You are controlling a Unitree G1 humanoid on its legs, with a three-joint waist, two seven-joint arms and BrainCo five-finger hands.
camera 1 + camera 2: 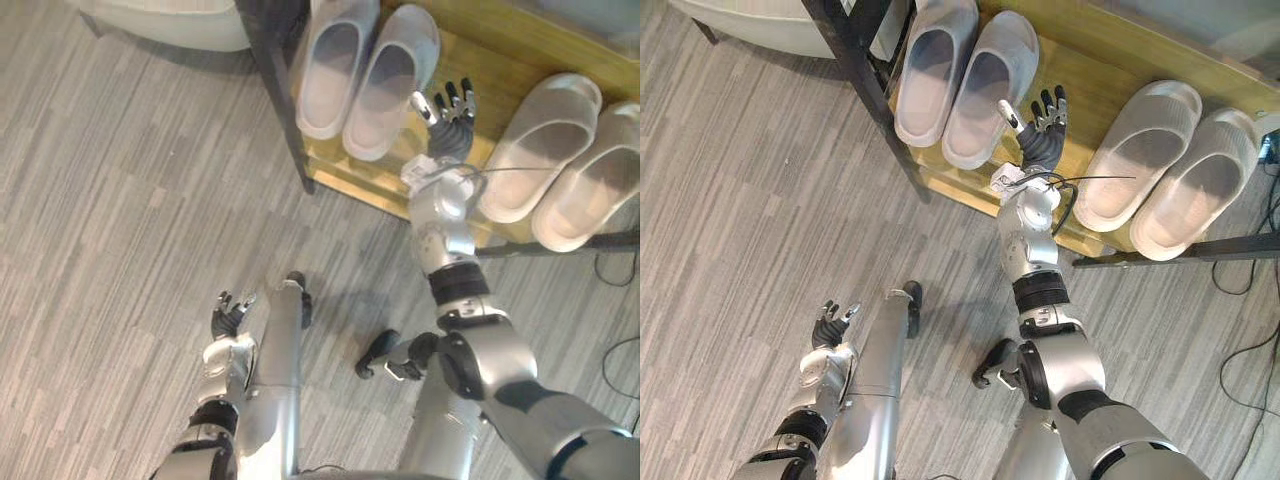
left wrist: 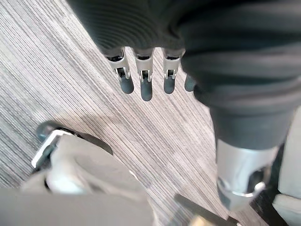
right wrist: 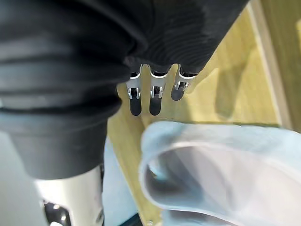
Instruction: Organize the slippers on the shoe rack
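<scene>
Slippers: two pale pairs are lying on the wooden shelf (image 1: 480, 60), left pair (image 1: 335, 65) and right pair (image 1: 545, 140) flanking the right fingers (image 1: 462, 97).
Right hand (image 1: 450, 128): fingers are stretching straight, spread, gripping nothing.
Shelf: bare wood is showing ahead of the fingertips.
Left hand (image 1: 228, 320): fingers are hanging relaxed, empty, over floor (image 1: 120, 220).

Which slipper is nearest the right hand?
The second slipper from the left: the open right hand is right beside it, thumb toward it; the other three lie farther off.
</scene>
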